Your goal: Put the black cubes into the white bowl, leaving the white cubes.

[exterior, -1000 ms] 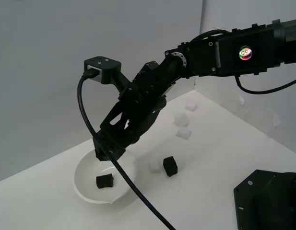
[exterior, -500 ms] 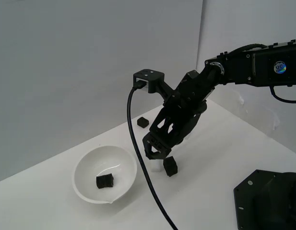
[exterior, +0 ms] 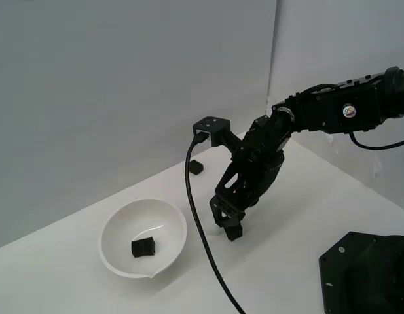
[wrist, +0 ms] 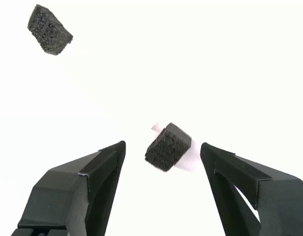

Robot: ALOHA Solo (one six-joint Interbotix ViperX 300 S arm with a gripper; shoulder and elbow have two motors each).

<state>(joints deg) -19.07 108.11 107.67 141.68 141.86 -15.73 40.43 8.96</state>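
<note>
One black cube (wrist: 167, 147) between the spread pincer (wrist: 163, 153) fingers, untouched.

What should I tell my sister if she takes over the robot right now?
Pincer: open, empty, lowered around a black cube on the table, one finger on each side, not touching it yet.
Done: one black cube lies in the white bowl.
Left: the cube between the fingers, which sits beside a white cube, plus another black cube farther back near the wall.
Next, probably: close on the black cube only, lift it and carry it to the bowl, then fetch the far one. Other white cubes are hidden behind the arm in the exterior view.
</note>
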